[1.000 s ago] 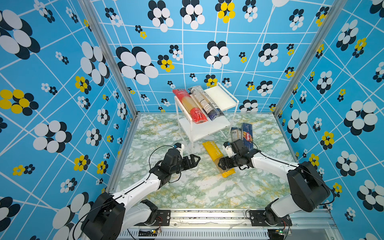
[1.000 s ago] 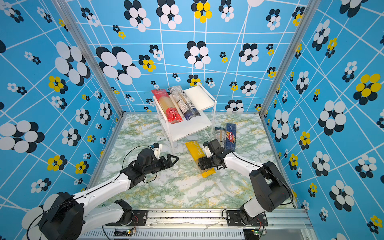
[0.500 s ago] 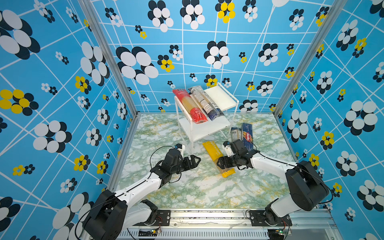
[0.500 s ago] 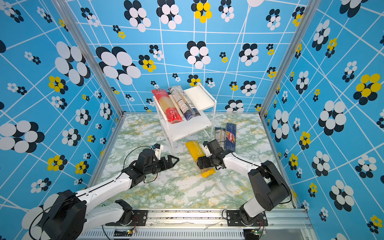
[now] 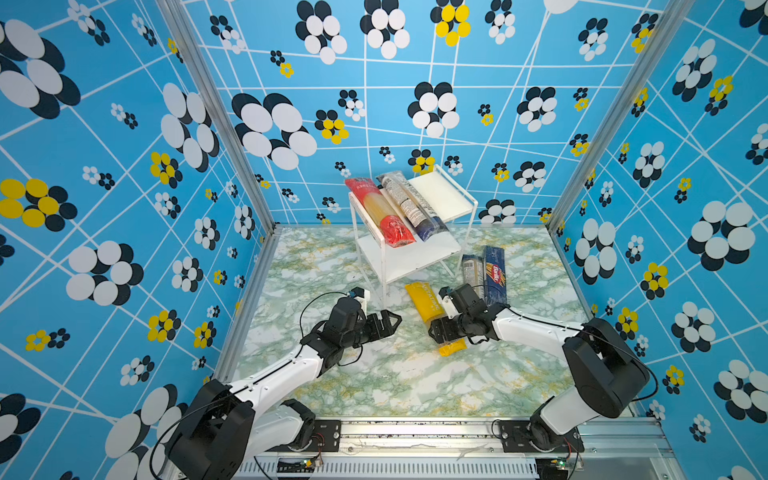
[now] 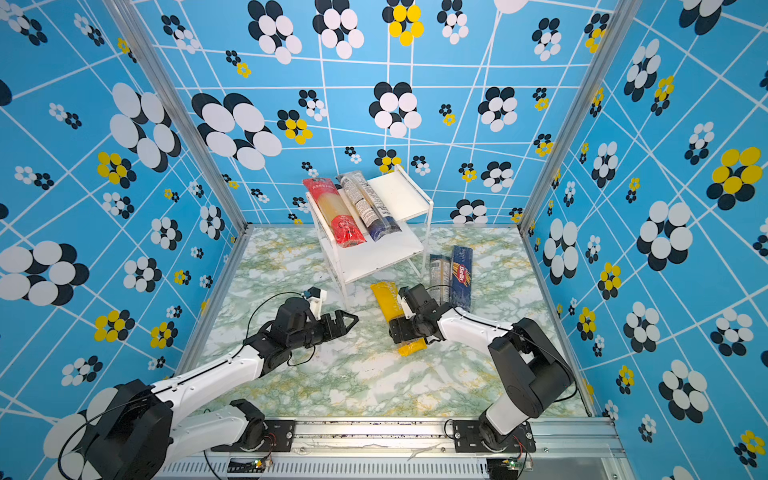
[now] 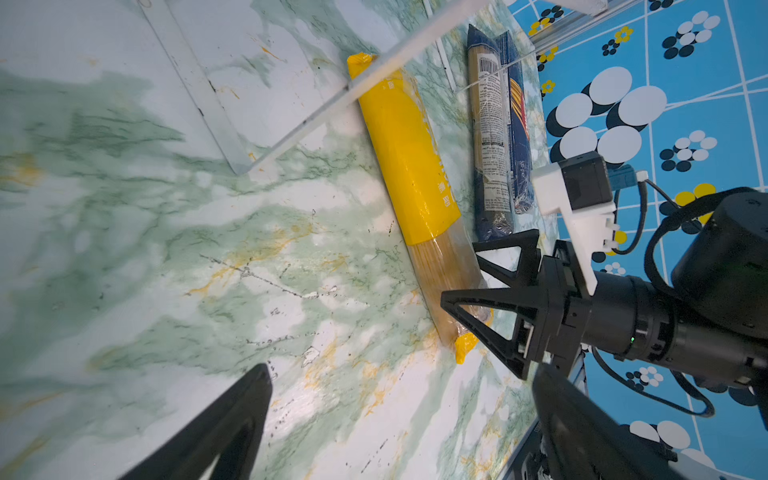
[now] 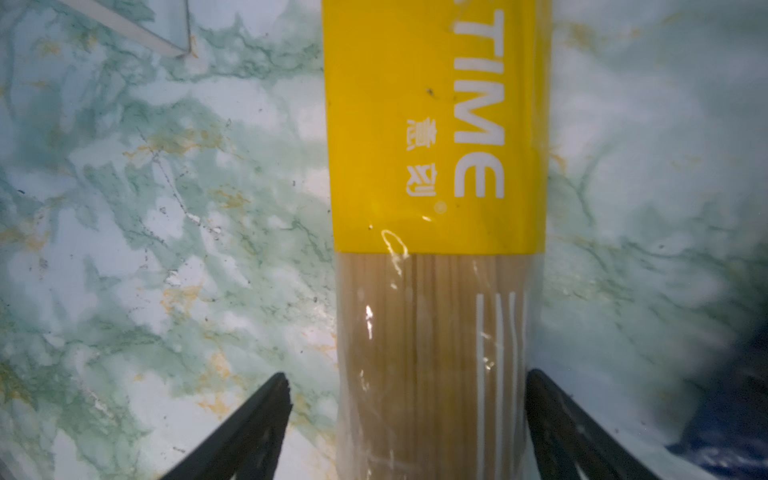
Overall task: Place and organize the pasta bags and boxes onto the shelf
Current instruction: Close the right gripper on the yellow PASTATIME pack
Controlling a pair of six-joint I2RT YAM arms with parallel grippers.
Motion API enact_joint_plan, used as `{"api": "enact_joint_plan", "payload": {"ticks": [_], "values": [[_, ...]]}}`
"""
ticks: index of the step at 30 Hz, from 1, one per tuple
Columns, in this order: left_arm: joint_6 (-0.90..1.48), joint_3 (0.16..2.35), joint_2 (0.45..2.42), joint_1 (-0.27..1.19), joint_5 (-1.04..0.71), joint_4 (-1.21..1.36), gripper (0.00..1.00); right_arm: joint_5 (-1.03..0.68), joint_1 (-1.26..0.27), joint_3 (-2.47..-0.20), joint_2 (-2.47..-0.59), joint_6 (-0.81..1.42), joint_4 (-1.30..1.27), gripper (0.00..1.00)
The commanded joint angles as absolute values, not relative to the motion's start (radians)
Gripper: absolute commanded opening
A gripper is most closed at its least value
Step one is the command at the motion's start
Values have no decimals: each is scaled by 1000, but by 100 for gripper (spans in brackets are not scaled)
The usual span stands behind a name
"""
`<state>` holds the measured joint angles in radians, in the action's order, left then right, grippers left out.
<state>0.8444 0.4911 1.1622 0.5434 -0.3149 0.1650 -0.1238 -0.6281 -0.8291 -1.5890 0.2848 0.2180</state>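
Right hand (image 8: 409, 374) edged along yellow pack (image 8: 432, 124), jaws spread

I log white two-tier shelf (image 5: 415, 259) far centre, red-ended pack (image 5: 380, 212) and clear navy-ended pack (image 5: 409, 205) atop it, yellow pack (image 5: 424, 297), second clear pack (image 5: 471, 270), Barilla box (image 5: 496, 274) lying flat beside, right.

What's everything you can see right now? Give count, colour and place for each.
shelf: one, white boards, white frame, back of table
red-ended spaghetti pack: one, top tier
shelved navy-ended pack: one, see-through, top tier, beside the red-ended one
yellow spaghetti pack: one, on table in front of shelf
loose navy-ended pack: one, see-through, on table right of shelf
Barilla box: one, navy, beside that pack
table: one, green marble
walls: three, blue, flowered
left pincer: black, open, empty
right pincer: black, open, straddling yellow pack
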Motion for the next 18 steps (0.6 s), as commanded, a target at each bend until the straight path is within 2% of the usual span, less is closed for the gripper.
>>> {"api": "enact_joint_plan", "payload": {"ticks": [1, 9, 18], "values": [[836, 487, 1156, 536, -322, 165, 99, -99, -677, -801, -1578, 335, 217, 89], [835, 486, 1163, 535, -327, 168, 99, 15, -738, -739, -1546, 415, 133, 89], [831, 482, 1159, 532, -325, 162, 99, 87, -771, -712, -1592, 428, 64, 90]]}}
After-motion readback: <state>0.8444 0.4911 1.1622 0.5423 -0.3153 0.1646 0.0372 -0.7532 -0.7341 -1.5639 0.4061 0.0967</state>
